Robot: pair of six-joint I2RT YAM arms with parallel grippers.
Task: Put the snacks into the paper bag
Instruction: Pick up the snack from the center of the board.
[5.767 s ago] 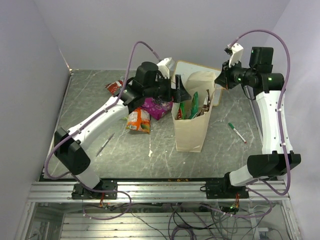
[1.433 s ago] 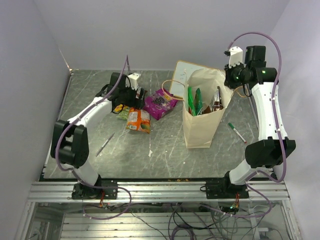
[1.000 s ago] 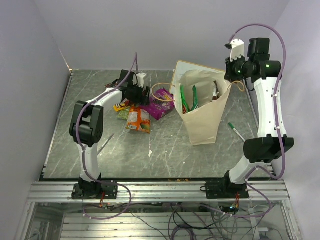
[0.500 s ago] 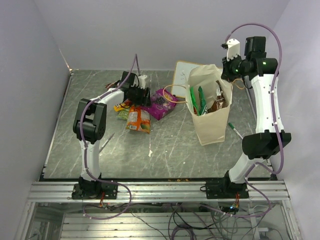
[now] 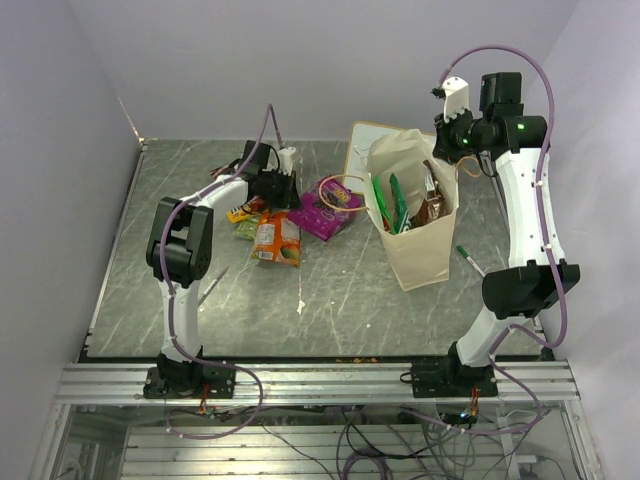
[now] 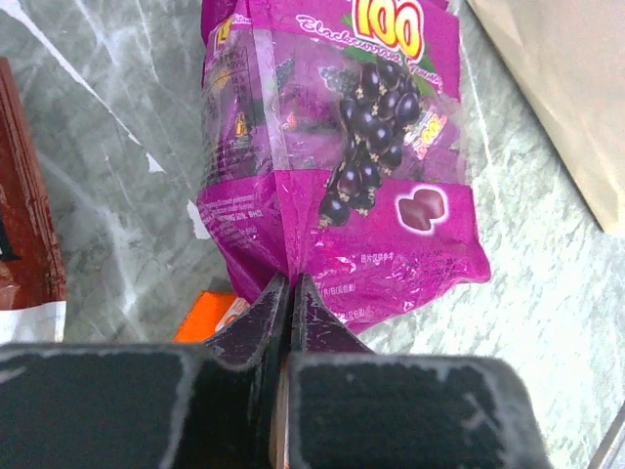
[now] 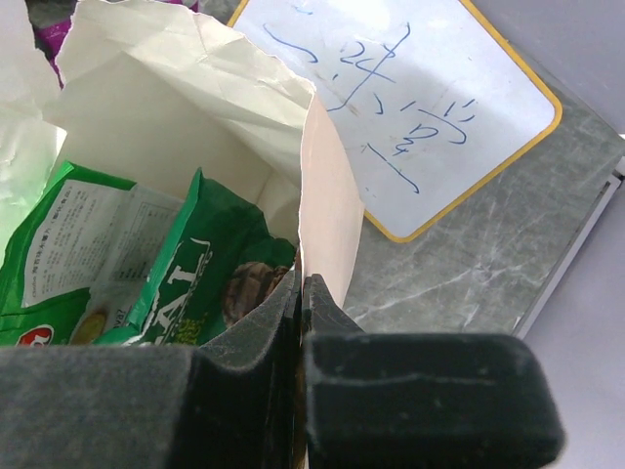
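Observation:
A purple snack packet (image 5: pixel 326 212) lies on the table left of the paper bag (image 5: pixel 425 245). My left gripper (image 6: pixel 291 284) is shut on that purple packet's (image 6: pixel 342 176) near edge. An orange packet (image 5: pixel 276 240) and a green one (image 5: pixel 246 229) lie just beside it, and a dark red packet (image 6: pixel 24 220) shows at the left of the left wrist view. The bag stands upright with green packets (image 7: pixel 146 264) and a brown one (image 5: pixel 432 200) inside. High at the back right, my right gripper (image 7: pixel 301 285) is shut on the bag's rim (image 7: pixel 322 186).
A yellow-framed whiteboard (image 7: pixel 405 103) lies behind the bag. A green-capped pen (image 5: pixel 472 263) rests right of the bag, and another pen (image 5: pixel 212 288) lies near the left arm's elbow. The bag's cord handle (image 5: pixel 335 190) loops over the purple packet.
My left gripper's jaws have closed on the purple packet's edge. The right arm, still holding the bag's rim, has shifted the bag slightly.

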